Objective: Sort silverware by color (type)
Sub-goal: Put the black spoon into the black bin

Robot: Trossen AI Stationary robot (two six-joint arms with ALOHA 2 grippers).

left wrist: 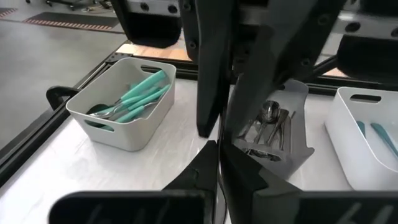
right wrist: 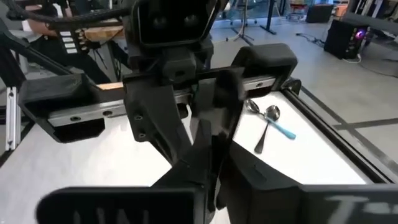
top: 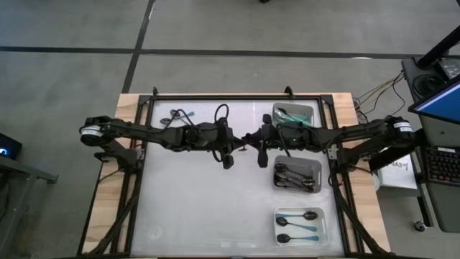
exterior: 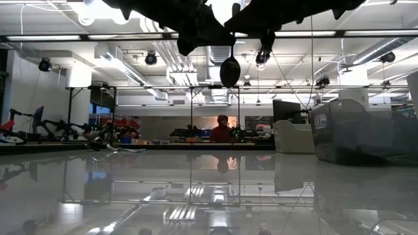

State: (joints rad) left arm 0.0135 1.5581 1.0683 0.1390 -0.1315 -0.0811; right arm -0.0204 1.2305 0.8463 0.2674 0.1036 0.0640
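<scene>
- Black spoon hangs above table centre, long axis vertical, bowl pointing down.
- Left gripper and right gripper meet there, both clamped on its handle.
- Remaining loose spoons lie at 11 o'clock, pointing roughly 3–9.

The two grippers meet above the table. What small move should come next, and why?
Probably open the left gripper: it and the right gripper both seem to pinch the black spoon in mid-air, so releasing lets the right one carry it off.
</scene>
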